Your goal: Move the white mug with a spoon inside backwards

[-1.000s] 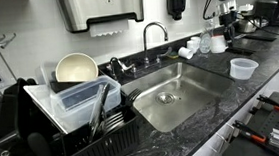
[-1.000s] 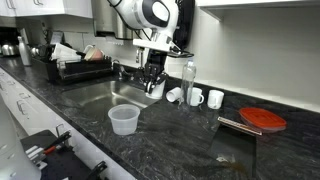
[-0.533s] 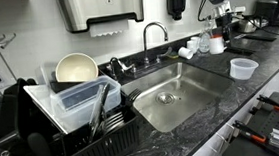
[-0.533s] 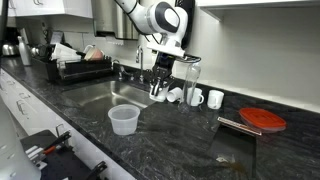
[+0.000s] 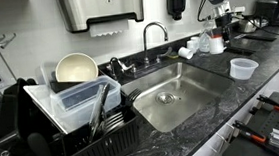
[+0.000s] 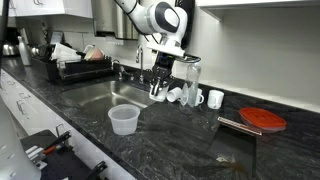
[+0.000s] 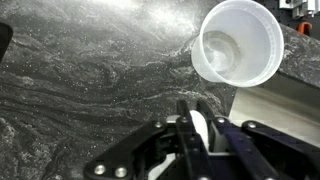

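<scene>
The white mug (image 7: 199, 132) shows in the wrist view only as a strip of white wall pinched between my two dark fingers. My gripper (image 7: 194, 108) is shut on it. In both exterior views the gripper (image 6: 160, 80) (image 5: 214, 32) hangs tilted at the back of the counter, right of the sink, with the mug (image 6: 157, 92) (image 5: 217, 45) under it. I cannot make out a spoon in any view. Whether the mug rests on the counter or hangs just above it is not clear.
A translucent plastic tub (image 6: 123, 119) (image 7: 238, 40) stands in front of the gripper. Other small white cups (image 6: 197, 97) (image 6: 215, 98) and a clear bottle (image 6: 190, 78) stand beside it. The sink (image 5: 171, 96), faucet (image 5: 154, 32), dish rack (image 5: 76, 103) and a red lid (image 6: 264, 119) are nearby.
From one second ago to half a second ago the gripper shifted with the mug towards the cups and bottle at the back. Since then nothing has visibly moved.
</scene>
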Controlling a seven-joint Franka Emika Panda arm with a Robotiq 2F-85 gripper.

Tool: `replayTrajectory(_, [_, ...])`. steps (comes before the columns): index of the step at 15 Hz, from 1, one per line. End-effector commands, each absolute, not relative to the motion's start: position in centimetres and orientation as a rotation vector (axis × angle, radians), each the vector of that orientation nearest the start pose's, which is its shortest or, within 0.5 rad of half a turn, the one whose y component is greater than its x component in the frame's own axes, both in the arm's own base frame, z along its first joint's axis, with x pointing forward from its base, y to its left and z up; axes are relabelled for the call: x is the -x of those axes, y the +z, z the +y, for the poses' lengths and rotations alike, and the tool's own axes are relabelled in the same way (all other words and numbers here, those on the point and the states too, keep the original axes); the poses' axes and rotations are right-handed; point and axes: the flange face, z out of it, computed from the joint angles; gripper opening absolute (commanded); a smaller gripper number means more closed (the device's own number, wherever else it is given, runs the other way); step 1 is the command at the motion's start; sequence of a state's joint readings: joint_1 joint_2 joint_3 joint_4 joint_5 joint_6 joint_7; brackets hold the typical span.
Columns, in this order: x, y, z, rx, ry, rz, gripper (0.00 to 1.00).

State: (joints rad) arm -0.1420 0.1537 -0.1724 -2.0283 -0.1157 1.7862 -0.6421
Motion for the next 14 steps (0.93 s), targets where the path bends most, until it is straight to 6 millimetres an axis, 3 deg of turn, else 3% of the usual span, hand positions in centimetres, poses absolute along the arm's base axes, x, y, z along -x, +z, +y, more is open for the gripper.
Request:
replayTrajectory(1, [-51.3,35.1,-17.6,3.008,0.614,-0.635,0.03])
replayTrajectory(8, [-53.2,31.7,-18.0,3.130,0.645,-0.860,0.03])
replayTrajectory(14, [-55.1,30.3,-17.6,3.124,0.516,-0.811,0.03])
